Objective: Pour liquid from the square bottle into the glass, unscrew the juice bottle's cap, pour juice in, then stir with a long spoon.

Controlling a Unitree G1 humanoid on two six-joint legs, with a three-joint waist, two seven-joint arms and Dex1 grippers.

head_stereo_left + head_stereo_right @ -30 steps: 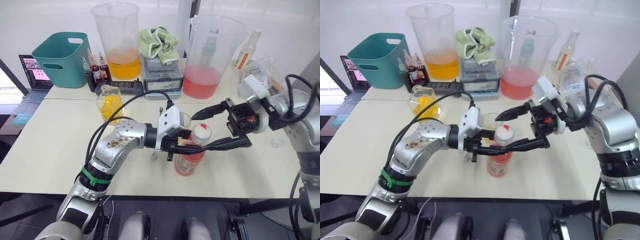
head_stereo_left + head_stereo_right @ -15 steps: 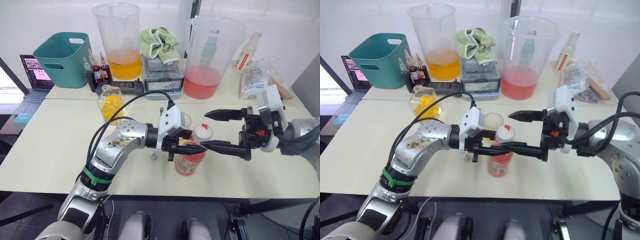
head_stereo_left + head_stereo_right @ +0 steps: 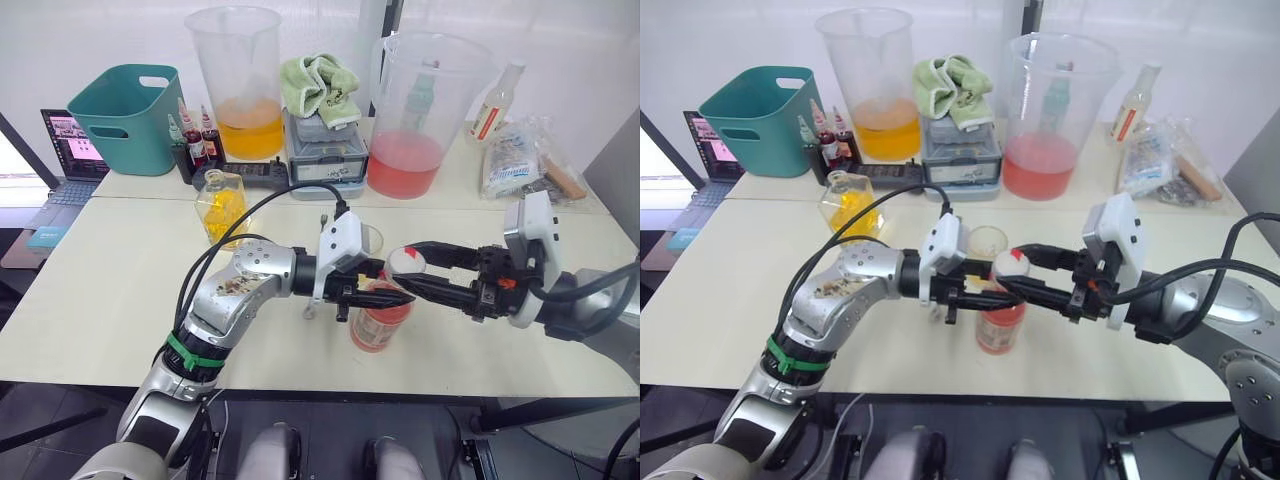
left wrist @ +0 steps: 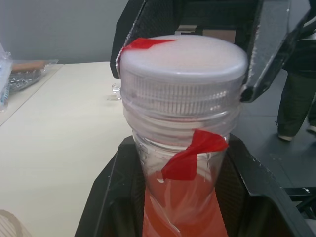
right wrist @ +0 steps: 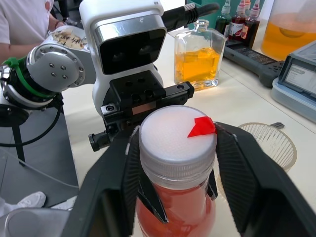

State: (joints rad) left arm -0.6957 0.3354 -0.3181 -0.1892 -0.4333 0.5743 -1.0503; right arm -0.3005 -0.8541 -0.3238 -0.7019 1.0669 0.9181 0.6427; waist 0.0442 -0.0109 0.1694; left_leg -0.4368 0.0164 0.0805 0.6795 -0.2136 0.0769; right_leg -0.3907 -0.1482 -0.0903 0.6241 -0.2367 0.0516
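white juice bottle's cap (image 5: 177, 137) sits between the right gripper (image 3: 400, 276) fingers, closed against its sides — left gripper (image 3: 377, 293) clamps the juice bottle (image 3: 378, 318) neck, near the table's (image 3: 120, 290) front edge. glass (image 5: 267, 142) just behind, partly hidden.

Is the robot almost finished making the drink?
Not yet. The left gripper holds the juice bottle steady, and the right gripper is around its white cap, which is on. The square bottle stands set aside. Uncapping, pouring juice into the glass and stirring remain.
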